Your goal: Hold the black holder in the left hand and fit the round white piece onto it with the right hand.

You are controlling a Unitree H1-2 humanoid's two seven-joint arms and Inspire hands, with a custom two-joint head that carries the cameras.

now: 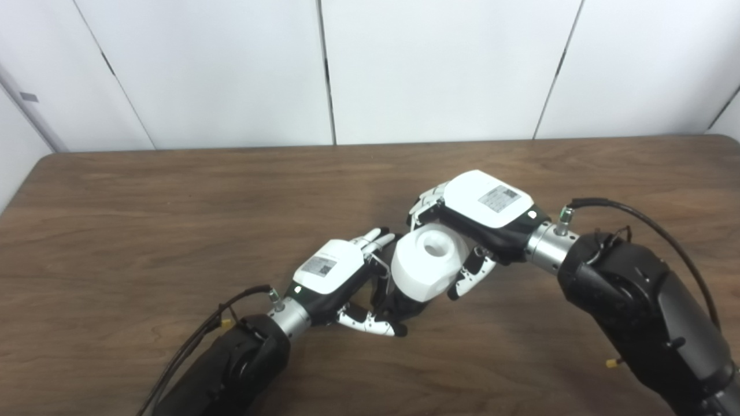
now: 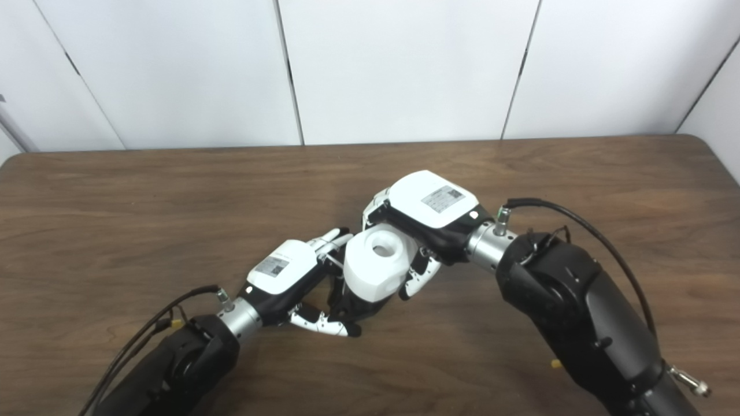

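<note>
While its fingers (image 1: 370, 323) curl round the holder (image 1: 404, 305), the left hand (image 1: 332, 274) grips it near the desk's (image 1: 144, 231) middle; the right hand (image 1: 483, 211) clasps the white piece (image 1: 425, 266) seated on top.

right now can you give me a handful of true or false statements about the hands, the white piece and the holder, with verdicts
1. The round white piece sits on top of the black holder. True.
2. The left robot hand is wrapped around the holder. True.
3. The right robot hand rests flat on the table, far from the white piece. False: it is against the piece, fingers curled around its right and far sides.
4. The white piece has a round hole in its top face. True.
5. The white piece lies alone on the bare wood with both hands withdrawn. False: it sits between both hands, above the holder.
</note>
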